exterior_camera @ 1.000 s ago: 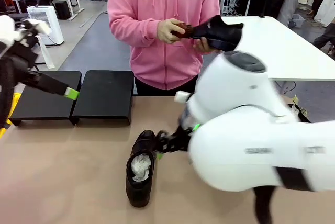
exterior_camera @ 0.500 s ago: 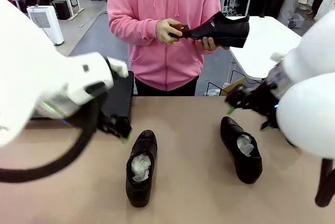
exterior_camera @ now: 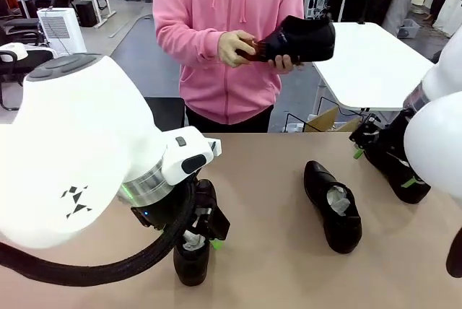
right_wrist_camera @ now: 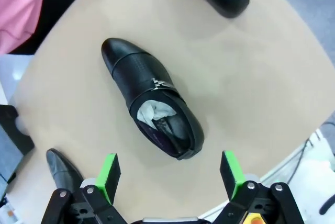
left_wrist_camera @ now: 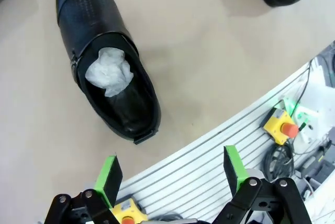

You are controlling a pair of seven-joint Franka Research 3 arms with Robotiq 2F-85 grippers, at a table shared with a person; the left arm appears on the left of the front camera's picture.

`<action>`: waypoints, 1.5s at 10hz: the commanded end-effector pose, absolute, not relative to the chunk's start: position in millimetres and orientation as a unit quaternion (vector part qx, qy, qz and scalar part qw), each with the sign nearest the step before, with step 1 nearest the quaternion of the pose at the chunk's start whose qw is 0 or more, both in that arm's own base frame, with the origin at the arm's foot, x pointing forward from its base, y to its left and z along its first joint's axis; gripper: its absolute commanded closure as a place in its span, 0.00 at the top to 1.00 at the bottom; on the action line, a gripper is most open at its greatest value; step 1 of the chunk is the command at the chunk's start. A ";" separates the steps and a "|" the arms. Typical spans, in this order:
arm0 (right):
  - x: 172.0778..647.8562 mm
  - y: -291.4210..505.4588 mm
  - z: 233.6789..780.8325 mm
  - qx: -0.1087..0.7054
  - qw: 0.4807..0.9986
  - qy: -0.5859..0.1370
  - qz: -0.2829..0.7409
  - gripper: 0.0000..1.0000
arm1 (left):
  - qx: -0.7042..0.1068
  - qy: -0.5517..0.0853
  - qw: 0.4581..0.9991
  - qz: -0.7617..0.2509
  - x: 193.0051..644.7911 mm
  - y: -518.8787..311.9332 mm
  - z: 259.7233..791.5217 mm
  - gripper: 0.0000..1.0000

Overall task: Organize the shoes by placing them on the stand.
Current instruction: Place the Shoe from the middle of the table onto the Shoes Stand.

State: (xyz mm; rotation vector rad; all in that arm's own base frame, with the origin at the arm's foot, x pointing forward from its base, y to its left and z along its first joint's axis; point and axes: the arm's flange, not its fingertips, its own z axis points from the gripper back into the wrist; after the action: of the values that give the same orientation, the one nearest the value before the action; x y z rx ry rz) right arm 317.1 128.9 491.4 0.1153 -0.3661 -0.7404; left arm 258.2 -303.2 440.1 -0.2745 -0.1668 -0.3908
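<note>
On the table (exterior_camera: 274,273), left hand (left_wrist_camera: 171,169) open over one shoe (left_wrist_camera: 107,77); right hand (right_wrist_camera: 169,170) open over a second shoe (right_wrist_camera: 152,103). Both look poised for pickup, neither holding anything.

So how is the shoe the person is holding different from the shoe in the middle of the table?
The held shoe is up in the air in the person's hands; the middle shoe sits flat on the table. The middle shoe shows white paper inside; the held shoe's inside is hidden. Both are shiny black.
</note>
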 end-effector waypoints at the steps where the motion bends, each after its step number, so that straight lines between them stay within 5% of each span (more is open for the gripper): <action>1: 317.5 131.4 498.0 0.068 0.915 -0.192 -0.349 1.00 | -0.110 -0.089 0.969 -0.201 252.1 -289.7 446.0 1.00; 6: 317.5 131.4 498.0 0.068 0.915 -0.192 -0.349 1.00 | -0.075 -0.122 0.976 -0.161 281.8 -347.1 430.9 1.00; 15: 317.5 131.4 498.0 0.068 0.915 -0.192 -0.349 1.00 | -0.055 -0.057 0.995 -0.059 316.8 -390.4 380.5 1.00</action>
State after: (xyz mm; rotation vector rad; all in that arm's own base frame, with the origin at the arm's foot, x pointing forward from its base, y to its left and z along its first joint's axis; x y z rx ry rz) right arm 316.7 131.9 497.5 0.1312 -0.3849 -0.7298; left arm 311.9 -378.9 382.9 -0.1568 -0.1187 -0.1487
